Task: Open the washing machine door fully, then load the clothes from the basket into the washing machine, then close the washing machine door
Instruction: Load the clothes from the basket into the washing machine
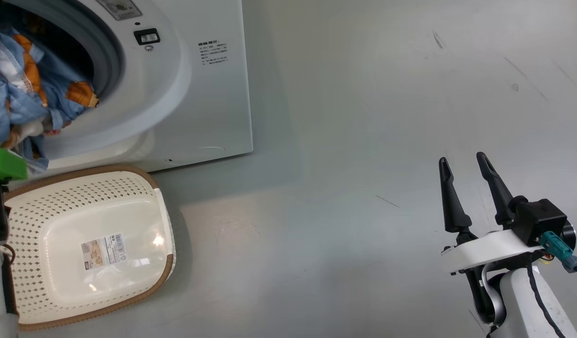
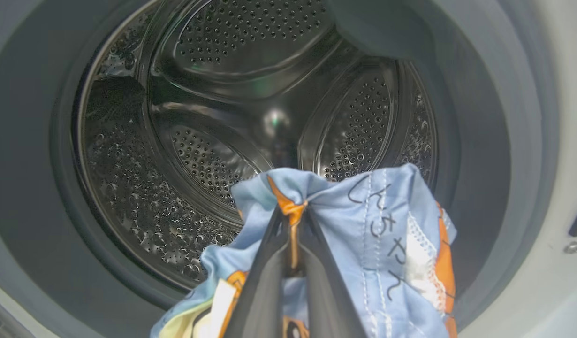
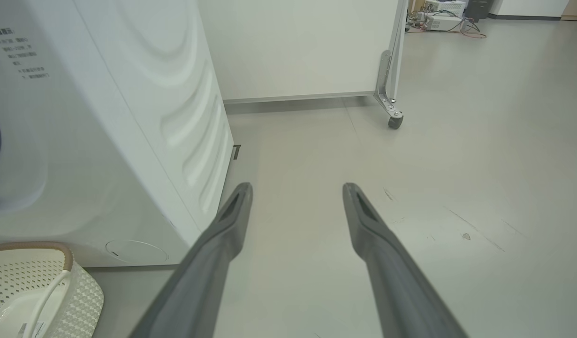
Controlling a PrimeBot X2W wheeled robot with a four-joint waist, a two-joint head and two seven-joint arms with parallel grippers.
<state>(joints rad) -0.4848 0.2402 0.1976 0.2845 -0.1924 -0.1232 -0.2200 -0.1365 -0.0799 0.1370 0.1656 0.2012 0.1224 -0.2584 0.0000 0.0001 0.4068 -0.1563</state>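
Note:
The clothes, light blue with orange figures, hang bunched at the mouth of the washing machine. My left gripper is shut on a fold of them, just in front of the steel drum and inside the grey gasket. In the head view the clothes spill over the opening's lower lip. The basket lies on the floor below, with only its label sticker inside. My right gripper stands open over bare floor, far to the right. The washing machine door is out of view.
The machine's white side panel is left of my right gripper, with the basket at its foot. A white partition on a caster stands behind. Equipment with cables sits far back. Grey floor stretches to the right.

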